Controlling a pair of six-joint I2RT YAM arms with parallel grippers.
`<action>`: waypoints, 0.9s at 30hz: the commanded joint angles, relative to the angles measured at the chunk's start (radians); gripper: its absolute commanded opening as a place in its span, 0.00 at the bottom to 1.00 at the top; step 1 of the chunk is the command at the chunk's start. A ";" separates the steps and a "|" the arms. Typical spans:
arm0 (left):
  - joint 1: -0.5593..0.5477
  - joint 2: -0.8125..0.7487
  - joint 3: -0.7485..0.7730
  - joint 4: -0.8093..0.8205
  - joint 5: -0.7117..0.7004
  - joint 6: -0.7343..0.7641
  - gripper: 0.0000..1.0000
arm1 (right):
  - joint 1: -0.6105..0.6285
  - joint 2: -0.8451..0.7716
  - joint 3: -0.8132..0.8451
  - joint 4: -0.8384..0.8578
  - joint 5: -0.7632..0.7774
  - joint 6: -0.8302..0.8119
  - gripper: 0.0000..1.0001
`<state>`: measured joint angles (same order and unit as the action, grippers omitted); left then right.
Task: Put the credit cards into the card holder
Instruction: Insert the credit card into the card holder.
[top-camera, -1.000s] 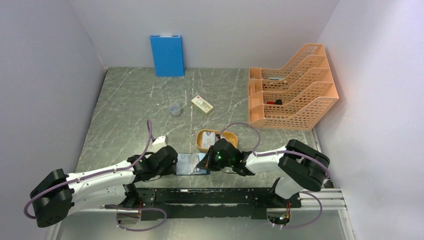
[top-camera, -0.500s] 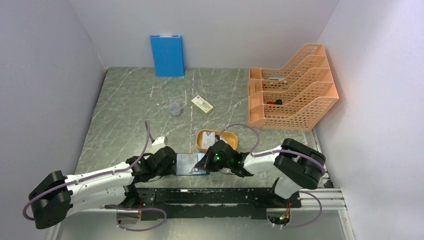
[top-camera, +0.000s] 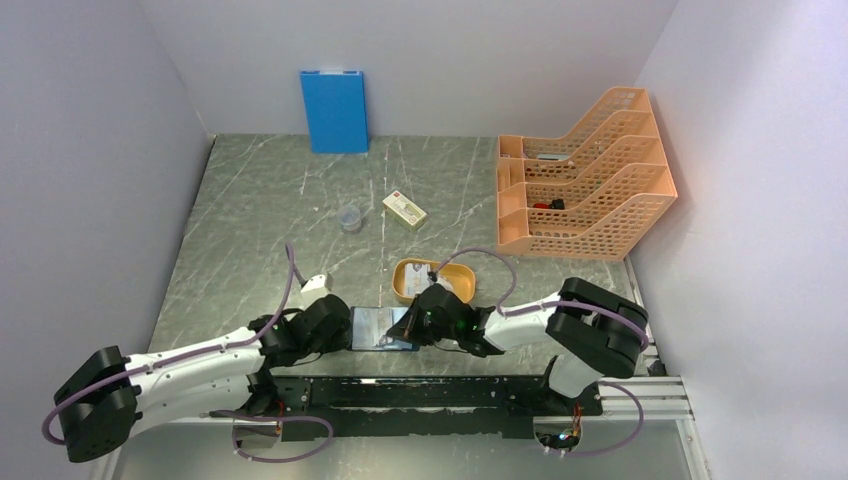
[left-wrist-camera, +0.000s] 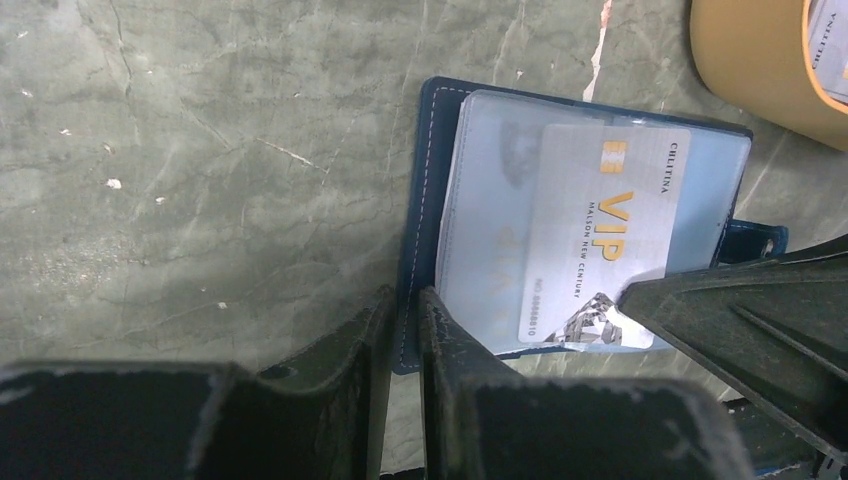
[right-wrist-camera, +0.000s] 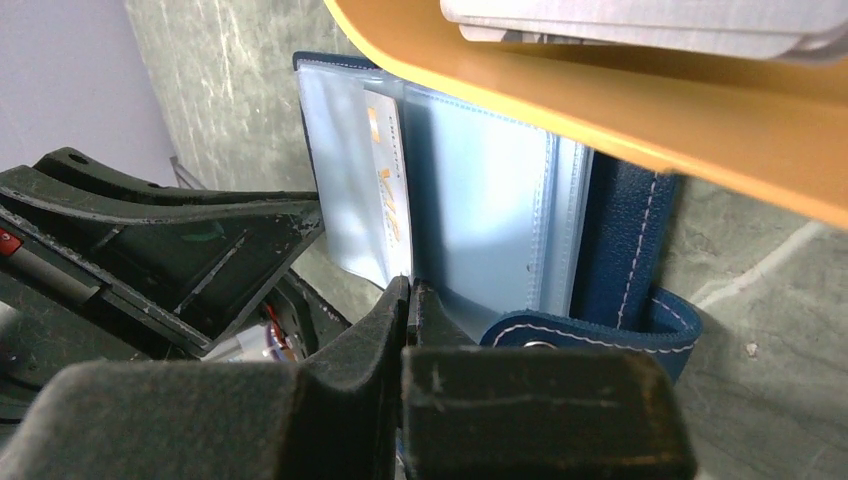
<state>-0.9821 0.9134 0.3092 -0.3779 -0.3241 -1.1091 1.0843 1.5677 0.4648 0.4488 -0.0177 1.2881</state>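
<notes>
Now the left gripper (left-wrist-camera: 404, 318) is closing on the holder (left-wrist-camera: 488, 240) at its edge, open flat on the table (left-wrist-camera: 200, 150). The right gripper (right-wrist-camera: 410, 300) pinches the card (left-wrist-camera: 598, 225) by a corner, across the holder. A skewed push may buckle the card or drag the holder loose.

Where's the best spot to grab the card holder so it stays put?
On the card holder, pinch the navy cover margin opposite the snap tab, coming low from the left: it lies flat and juts past the clear sleeves, where the left gripper is closing on it.
</notes>
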 joint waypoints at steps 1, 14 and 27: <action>0.001 -0.004 -0.050 -0.079 0.068 -0.019 0.21 | 0.013 -0.003 -0.003 -0.101 0.078 -0.007 0.00; 0.002 -0.020 -0.086 -0.056 0.100 -0.038 0.17 | 0.050 0.053 0.038 -0.068 0.058 -0.014 0.00; 0.002 -0.046 -0.084 -0.076 0.090 -0.045 0.16 | 0.067 -0.005 0.052 -0.106 0.074 -0.048 0.36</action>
<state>-0.9787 0.8516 0.2676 -0.3653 -0.2890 -1.1526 1.1397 1.5845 0.5053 0.4034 0.0368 1.2732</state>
